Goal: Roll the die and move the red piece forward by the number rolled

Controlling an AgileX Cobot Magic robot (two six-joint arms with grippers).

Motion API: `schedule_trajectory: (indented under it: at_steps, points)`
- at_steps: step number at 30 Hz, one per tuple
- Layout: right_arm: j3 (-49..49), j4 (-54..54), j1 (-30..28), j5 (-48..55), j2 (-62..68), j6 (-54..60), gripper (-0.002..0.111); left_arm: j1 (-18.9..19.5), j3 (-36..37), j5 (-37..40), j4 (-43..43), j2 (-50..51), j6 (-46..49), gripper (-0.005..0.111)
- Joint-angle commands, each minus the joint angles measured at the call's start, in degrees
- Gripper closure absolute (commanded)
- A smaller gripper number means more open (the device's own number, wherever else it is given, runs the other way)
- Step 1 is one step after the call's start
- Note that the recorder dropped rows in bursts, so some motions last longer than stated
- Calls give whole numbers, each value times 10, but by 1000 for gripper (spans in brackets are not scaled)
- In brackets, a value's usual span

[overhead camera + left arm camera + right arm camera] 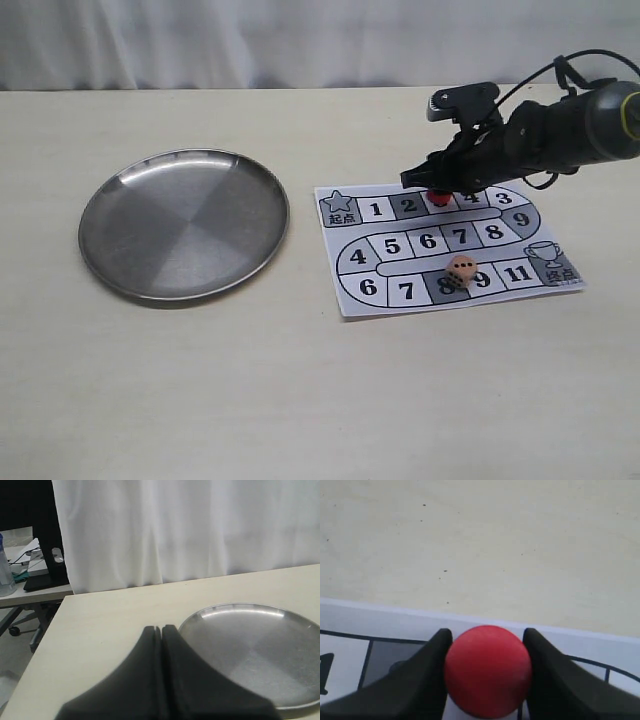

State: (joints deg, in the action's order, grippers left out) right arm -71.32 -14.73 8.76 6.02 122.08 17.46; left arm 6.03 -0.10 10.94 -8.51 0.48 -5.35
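Note:
The red piece (438,197) stands on the board's (352,285) top row, about at the square between 2 and 4. My right gripper (437,186) reaches in from the right and is shut on the piece; in the right wrist view both black fingers (425,672) press against the sides of the red piece (488,670). The beige die (461,271) rests on the board near squares 8 and 9, with three pips on a side facing the camera. My left gripper (162,628) is shut and holds nothing, beside the steel plate (250,650).
A round steel plate (184,222) lies left of the board on the pale table. A white curtain hangs behind the table's far edge. In the left wrist view, a desk with clutter (30,567) stands beyond the table's edge.

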Motion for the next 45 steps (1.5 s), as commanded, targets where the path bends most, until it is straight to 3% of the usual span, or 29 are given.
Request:
schedule_trajectory:
  at_steps: [1, 4, 15, 18, 21, 30, 32, 34, 40, 41, 45]
  points:
    - [8, 7, 1, 48, 15, 12, 104, -1, 1, -9, 3, -3, -2, 107]
    - [8, 7, 1, 55, 9, 12, 97, -1, 1, -9, 3, -3, -2, 107]
    - [8, 2, 1, 56, 0, 7, 33, -1, 1, -9, 3, -3, -2, 107]
    - [8, 2, 1, 56, -11, 7, 22, -1, 1, -9, 3, -3, -2, 107]
    - [8, 2, 1, 60, -44, 7, 18, -1, 1, -9, 3, -3, -2, 107]
    - [8, 9, 1, 164, -258, 14, 19, -1, 1, -9, 3, -3, -2, 107]
    - [11, 6, 1, 183, -304, 13, 24, -1, 1, -9, 3, -3, -2, 107]
    - [25, 0, 1, 185, -354, 12, 39, -1, 1, -9, 3, -3, -2, 107]
    - [112, -49, 1, 157, -484, 8, 99, -1, 1, -9, 3, -3, -2, 107]
    - [134, -52, 1, 147, -500, 8, 104, -1, 1, -9, 3, -3, -2, 107]
    - [232, -75, 1, 89, -577, 8, 104, -1, 1, -9, 3, -3, -2, 107]
